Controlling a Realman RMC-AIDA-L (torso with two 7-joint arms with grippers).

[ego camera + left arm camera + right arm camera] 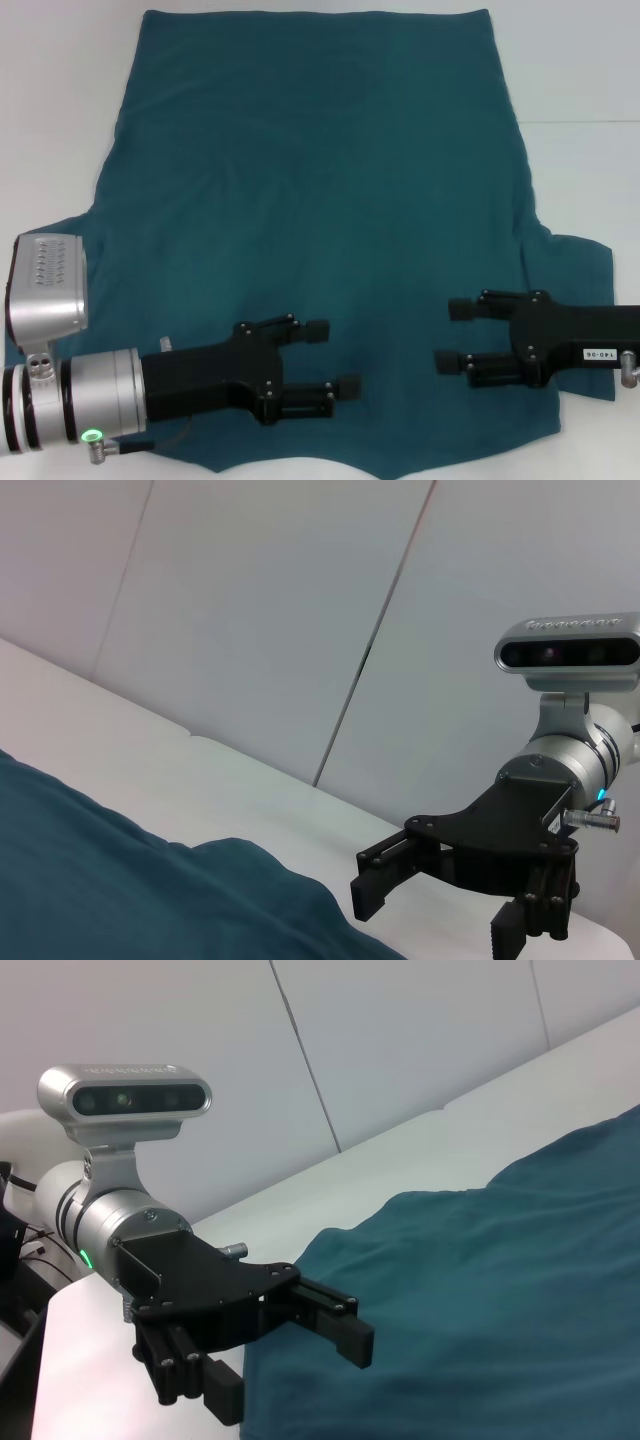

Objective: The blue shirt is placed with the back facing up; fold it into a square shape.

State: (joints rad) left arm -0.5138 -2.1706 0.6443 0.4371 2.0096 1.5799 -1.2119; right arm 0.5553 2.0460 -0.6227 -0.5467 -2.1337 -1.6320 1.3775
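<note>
The blue shirt point(320, 180) lies spread flat on the white table with its plain side up. Its hem is at the far side and its short sleeves stick out near left and near right. My left gripper point(333, 357) hovers open over the near left part of the shirt, fingers pointing right. Opposite it, my right gripper point(453, 335) is open over the near right part, fingers pointing left. Neither holds anything. The left wrist view shows the shirt point(120, 880) and the right gripper point(437, 915). The right wrist view shows the shirt point(500, 1290) and the left gripper point(290, 1370).
Bare white table point(580, 80) shows around the shirt on the far left, far right and near right. In the wrist views, grey wall panels point(300, 600) rise behind the table edges.
</note>
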